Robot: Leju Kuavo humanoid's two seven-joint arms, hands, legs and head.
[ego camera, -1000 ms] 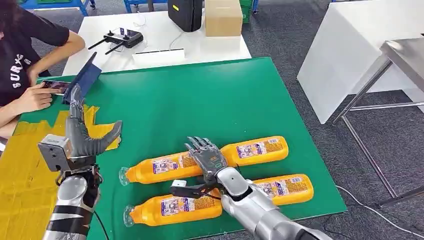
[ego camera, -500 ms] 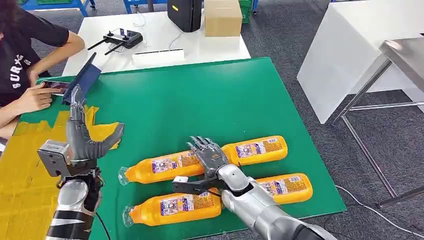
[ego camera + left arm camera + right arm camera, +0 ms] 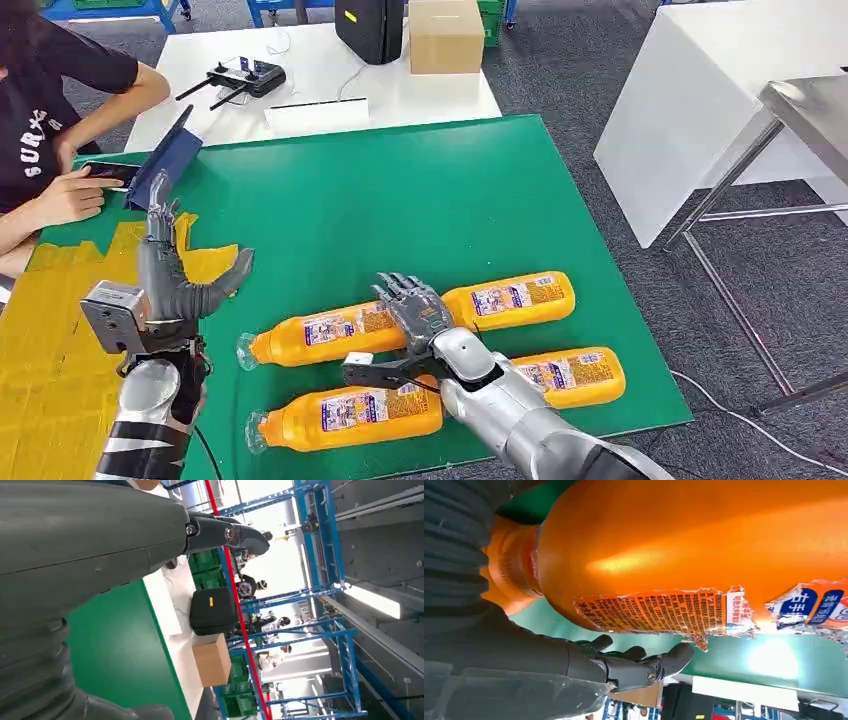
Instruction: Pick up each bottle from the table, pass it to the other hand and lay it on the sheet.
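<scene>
seen from the head: right hand (image 3: 413,312) spread empty over glossy orange bottles (image 3: 330,337), left hand (image 3: 170,268) raised, fingers apart; torn label (image 3: 664,611) from the wrist.

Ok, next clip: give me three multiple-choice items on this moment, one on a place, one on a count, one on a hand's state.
1. Where do the orange plastic bottles lie?
A. on the green table mat
B. on the yellow sheet
C. on the white table

2. How many orange bottles are there?
A. two
B. four
C. six

3. The left hand is:
A. holding a bottle
B. open, raised, holding nothing
C. flat on the mat

Key: 1 A, all bottles rest on the green mat by the right hand; 2 B, two rows of two; 3 B, fingers spread above the sheet's edge.
</scene>
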